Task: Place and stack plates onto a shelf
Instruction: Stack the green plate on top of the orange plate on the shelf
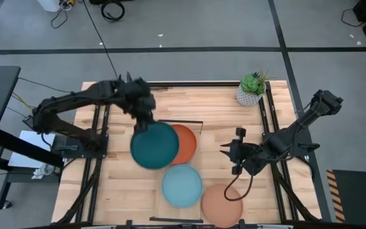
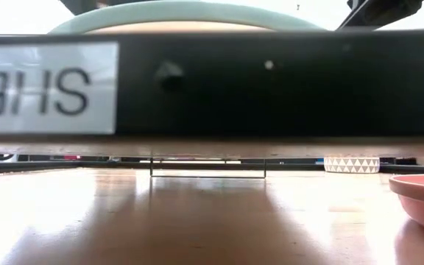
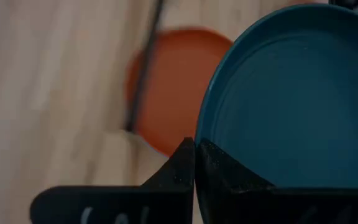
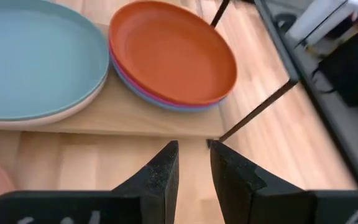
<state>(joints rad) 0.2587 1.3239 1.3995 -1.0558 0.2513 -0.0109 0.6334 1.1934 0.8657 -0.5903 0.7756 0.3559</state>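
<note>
Left gripper (image 3: 195, 163) pinched shut on the rim of the dark teal plate (image 1: 154, 145), round and smooth, held up over the middle of the tabletop (image 1: 122, 184). Covers part of the orange plate (image 1: 185, 144) below it. Orange plate round and shiny, top of a small pile with a thin pink and a thin blue rim peeking out under it, in the right wrist view. Pile set on the shelf (image 4: 129, 118), a flat pale wood board with a thin black wire rail (image 4: 257, 110) at its end, toward the middle of the tabletop.

Light blue plate (image 1: 182, 185) round and smooth, beside the orange pile on the same board, nearer the front edge of the tabletop, with a cream rim under it. Terracotta plate (image 1: 222, 205) round, dull pink-brown, flat on the wood by the front edge, toward the right corner.

Right gripper (image 4: 193, 163) over the right half of the tabletop, near the terracotta plate, dark fingers only a small gap apart, holding nothing.

Small green plant (image 1: 253, 88) in a white patterned pot near the far right corner. Tabletop of pale wood planks.
</note>
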